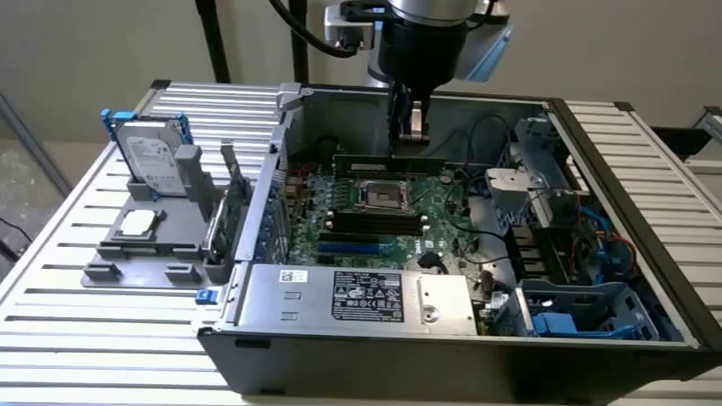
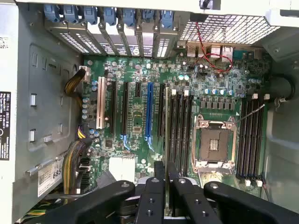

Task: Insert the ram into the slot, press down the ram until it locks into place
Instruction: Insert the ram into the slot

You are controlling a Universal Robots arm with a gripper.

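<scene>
My gripper (image 1: 412,134) reaches down into the open computer case and is shut on the ram (image 1: 390,163), a long thin green stick held level well above the motherboard (image 1: 429,241). In the wrist view the ram (image 2: 166,121) shows edge-on as a thin line between my black fingers (image 2: 154,186). It runs along the outermost of the black slots (image 2: 180,130) beside the CPU socket (image 2: 214,142). A second bank of black slots (image 2: 250,135) lies on the socket's other side. The ram's lower edge touches no slot.
A hard drive (image 1: 152,161) and an upright green card (image 1: 233,199) stand on a grey fixture at the exterior view's left. Inside the case are the power supply (image 1: 350,296), cables (image 1: 485,135), a blue drive cage (image 1: 576,313) and expansion slots (image 2: 149,112).
</scene>
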